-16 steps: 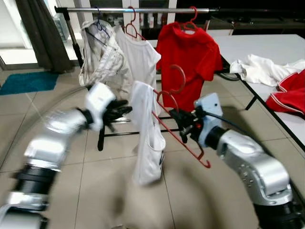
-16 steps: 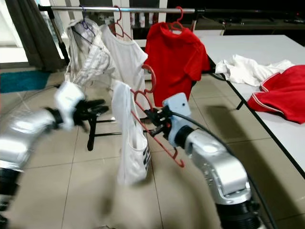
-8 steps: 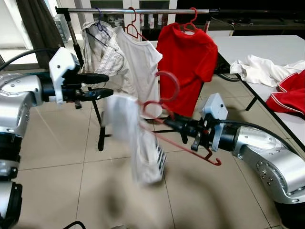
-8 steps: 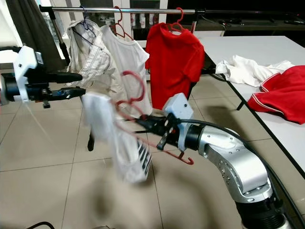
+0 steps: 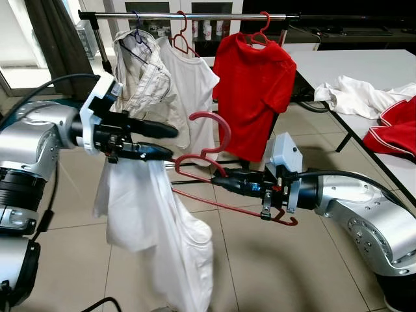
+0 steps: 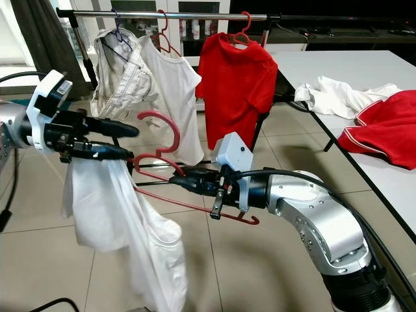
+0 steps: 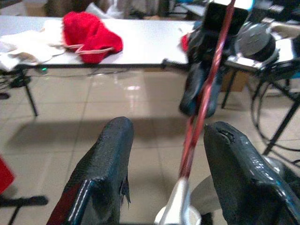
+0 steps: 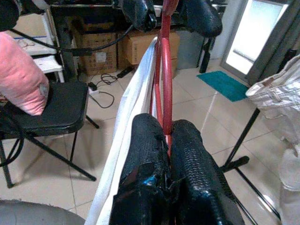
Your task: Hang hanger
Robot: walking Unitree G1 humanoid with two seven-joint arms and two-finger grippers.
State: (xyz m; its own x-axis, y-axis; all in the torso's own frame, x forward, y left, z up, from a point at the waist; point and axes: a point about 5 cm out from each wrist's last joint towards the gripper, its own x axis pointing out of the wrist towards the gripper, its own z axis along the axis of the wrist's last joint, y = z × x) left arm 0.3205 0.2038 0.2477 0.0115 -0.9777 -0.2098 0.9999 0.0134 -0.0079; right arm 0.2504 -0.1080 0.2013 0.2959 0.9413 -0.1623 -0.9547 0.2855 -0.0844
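The left tool [image 5: 162,142] had swung in, fingers apart around the white shirt [image 5: 153,234], which now hung lower. The red hanger [image 5: 214,188] lay nearly level, hook up, clamped by the right tool [image 5: 221,182]. Open floor [image 5: 273,273] lay below; the rail [image 5: 195,14] stood behind.

Bright, even daylight; wrist views slightly soft.

arms: shiny silver, round and smooth, with black rings at the joints
left claw [image 5: 166,142]: two long black fingers, white box behind them
right claw [image 5: 224,182]: same black fingers, white box on top
cables: thin black, looping by both arms
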